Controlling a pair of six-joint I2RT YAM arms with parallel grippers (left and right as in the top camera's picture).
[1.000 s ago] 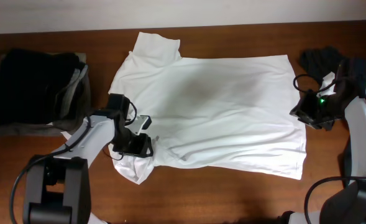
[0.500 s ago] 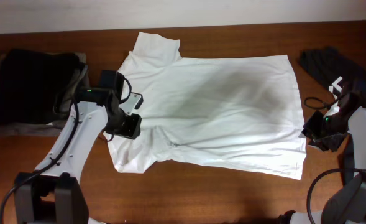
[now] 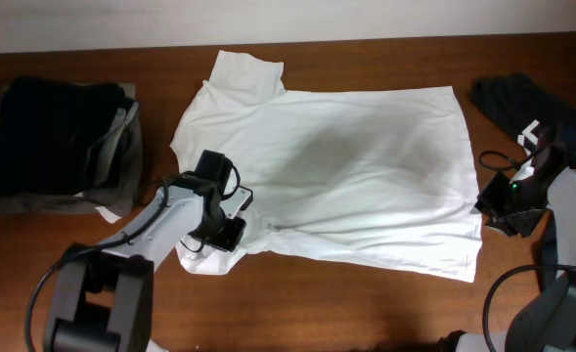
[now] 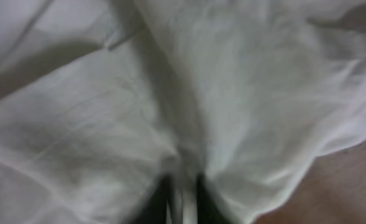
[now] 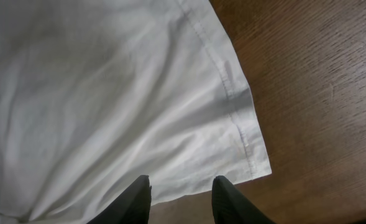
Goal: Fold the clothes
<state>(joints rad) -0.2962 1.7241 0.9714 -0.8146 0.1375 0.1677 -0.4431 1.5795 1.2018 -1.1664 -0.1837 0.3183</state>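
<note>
Overhead: white T-shirt (image 3: 346, 176) lies spread flat on the brown table (image 3: 366, 303), with folded dark garments (image 3: 58, 142) beside its left side and a black shirt (image 3: 508, 98) at its right. The left wrist view shows the left gripper (image 4: 183, 202) pinching a fold of the shirt. The right wrist view shows the right gripper (image 5: 181, 196), fingers apart, over the hem corner.

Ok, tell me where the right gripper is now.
Overhead, the right gripper sits at the table's right side, at the hem edge of the white T-shirt, near the dark garment.
</note>
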